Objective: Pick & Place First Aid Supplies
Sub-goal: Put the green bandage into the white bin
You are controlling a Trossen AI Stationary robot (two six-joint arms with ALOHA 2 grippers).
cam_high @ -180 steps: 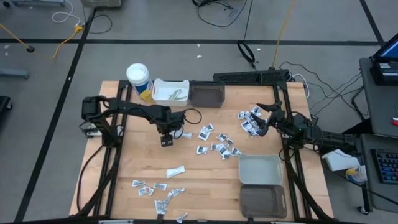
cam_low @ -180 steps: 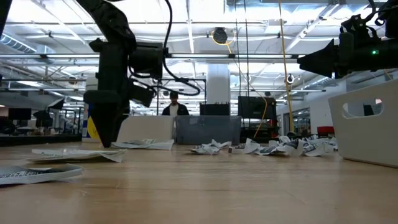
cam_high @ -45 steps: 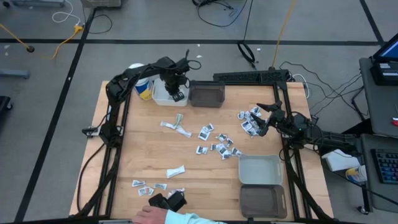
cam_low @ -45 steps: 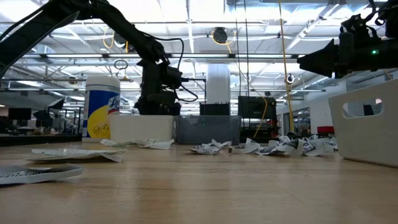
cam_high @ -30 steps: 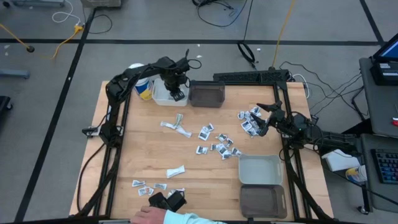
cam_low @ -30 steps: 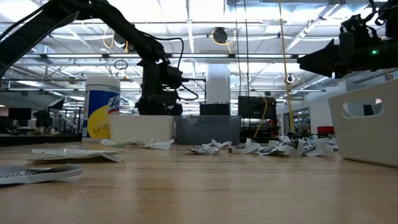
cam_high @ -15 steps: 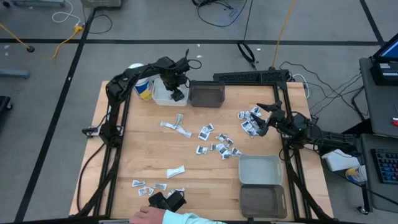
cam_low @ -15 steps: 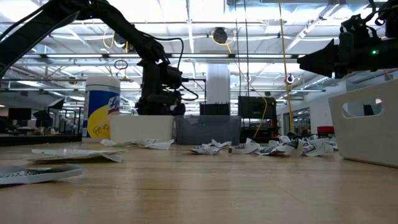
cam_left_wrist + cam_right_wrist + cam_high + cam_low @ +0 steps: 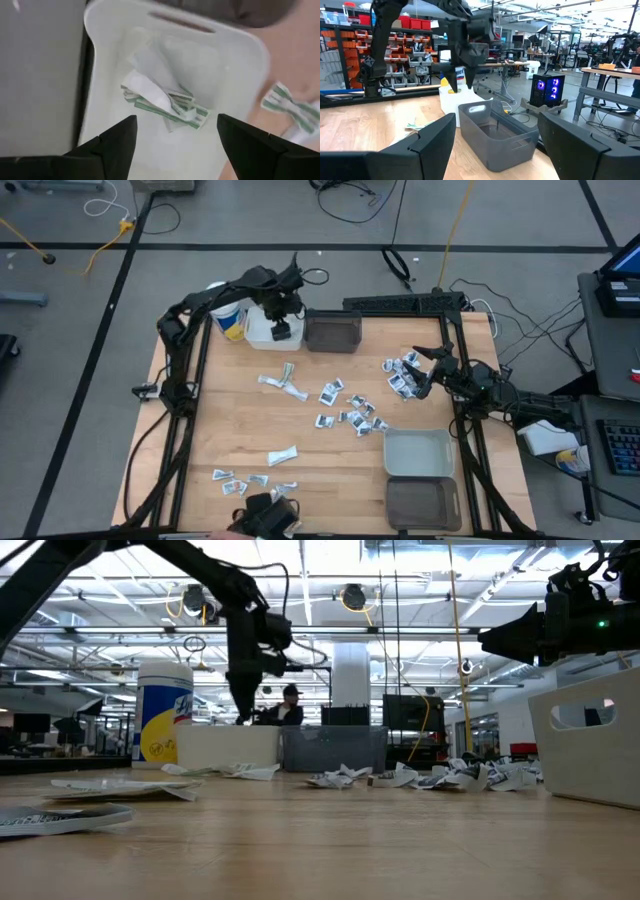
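Left gripper (image 9: pixel 281 330) hung over white bin (image 9: pixel 262 337); cup (image 9: pixel 222 306), grey bin (image 9: pixel 333 333) flanked; table centre cluttered with packets (image 9: pixel 355 416).

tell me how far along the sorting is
Early. Done: a few green-striped packets lie in the white bin. In hand: nothing; the left gripper hangs open over that bin, and the right gripper waits open at the table's right edge. Left: most packets, in the centre cluster and near the front edge.

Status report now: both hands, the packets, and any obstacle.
Left hand open above white bin, holding nothing. Green-striped packets lie inside the bin. Right hand open, waiting beside scattered packets. Obstacle: a person's hand at the table's front edge.
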